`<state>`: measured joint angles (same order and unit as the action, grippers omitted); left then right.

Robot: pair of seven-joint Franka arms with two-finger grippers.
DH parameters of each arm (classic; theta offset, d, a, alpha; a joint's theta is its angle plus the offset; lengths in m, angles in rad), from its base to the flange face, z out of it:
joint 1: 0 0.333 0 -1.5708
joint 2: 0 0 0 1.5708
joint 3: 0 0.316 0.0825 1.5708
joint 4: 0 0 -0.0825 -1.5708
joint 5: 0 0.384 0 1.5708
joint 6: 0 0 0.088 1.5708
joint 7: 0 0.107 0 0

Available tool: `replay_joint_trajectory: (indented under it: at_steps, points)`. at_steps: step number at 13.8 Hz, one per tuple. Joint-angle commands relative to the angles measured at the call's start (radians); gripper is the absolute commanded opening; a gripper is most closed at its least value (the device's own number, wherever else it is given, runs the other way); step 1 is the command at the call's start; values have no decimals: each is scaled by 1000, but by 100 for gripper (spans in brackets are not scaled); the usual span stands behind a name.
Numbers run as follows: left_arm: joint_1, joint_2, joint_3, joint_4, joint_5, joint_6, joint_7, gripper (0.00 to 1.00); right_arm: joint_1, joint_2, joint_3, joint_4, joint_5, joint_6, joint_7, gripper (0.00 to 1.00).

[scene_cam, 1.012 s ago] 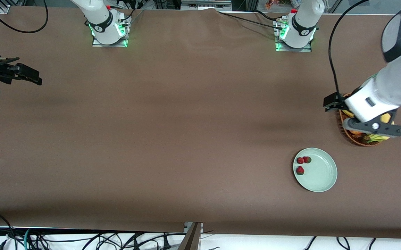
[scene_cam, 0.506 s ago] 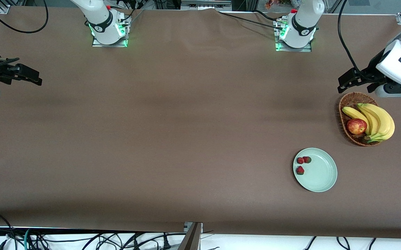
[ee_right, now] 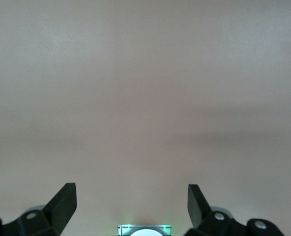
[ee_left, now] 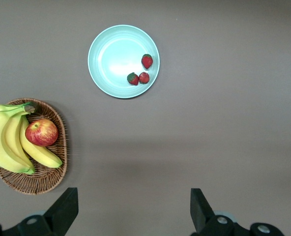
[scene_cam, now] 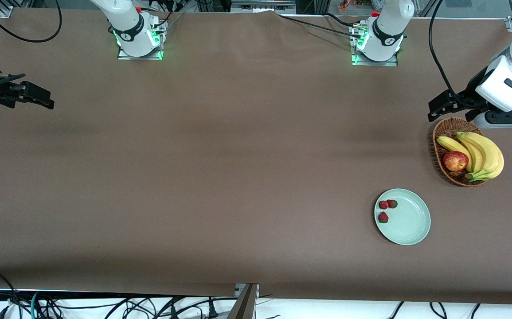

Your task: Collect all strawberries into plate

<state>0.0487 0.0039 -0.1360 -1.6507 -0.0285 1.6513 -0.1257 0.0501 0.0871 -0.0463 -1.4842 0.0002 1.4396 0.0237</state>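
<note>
Three strawberries (scene_cam: 387, 209) lie in my pale mint-green plate (scene_cam: 408, 230), each small and red with a dark green leafy top. Two of them touch one another as a pair (ee_left: 138, 78), set side by side close to the plate's rim; the third (scene_cam: 383, 217) lies just beside that pair, apart from it and nearer the front camera. All three sit on the part of the plate toward the right arm's end of the table, and the rest of the plate shows as bare, smooth glaze. The plate is round and shallow, resting flat on the brown table, toward the left arm's end and nearer the table's front edge than its middle.
</note>
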Motion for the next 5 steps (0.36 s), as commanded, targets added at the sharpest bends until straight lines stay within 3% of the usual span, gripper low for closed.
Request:
replay_joint_trajectory:
  at_steps: [1,5]
  points:
    - [-4,44,-5,74,16,-36,-3,100,-10,13,11,30,-9,-8,-16,100]
    - [-4,45,-5,74,16,-42,-6,100,-12,13,11,30,-9,-8,-13,100]
